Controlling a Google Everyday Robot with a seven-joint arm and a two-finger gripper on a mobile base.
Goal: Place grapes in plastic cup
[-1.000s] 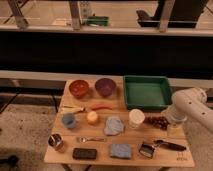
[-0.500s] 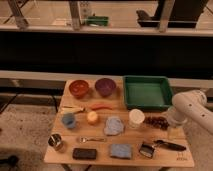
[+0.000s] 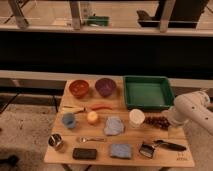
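Observation:
The grapes (image 3: 157, 121), a small dark reddish-purple bunch, lie on the wooden table (image 3: 100, 147) just right of the white plastic cup (image 3: 136, 118), which stands upright. My white arm (image 3: 192, 107) comes in from the right edge. Its gripper (image 3: 171, 125) is low at the table's right side, just right of the grapes and close to them. The arm's bulk hides much of the gripper.
A green tray (image 3: 146, 92) sits behind the cup. An orange bowl (image 3: 79, 88) and a purple bowl (image 3: 105, 86) stand at the back. A red chilli (image 3: 101, 106), blue cup (image 3: 68, 120), blue-grey cloth (image 3: 114, 125), spoon (image 3: 90, 139), metal can (image 3: 56, 142), sponges and a black brush (image 3: 160, 146) fill the rest.

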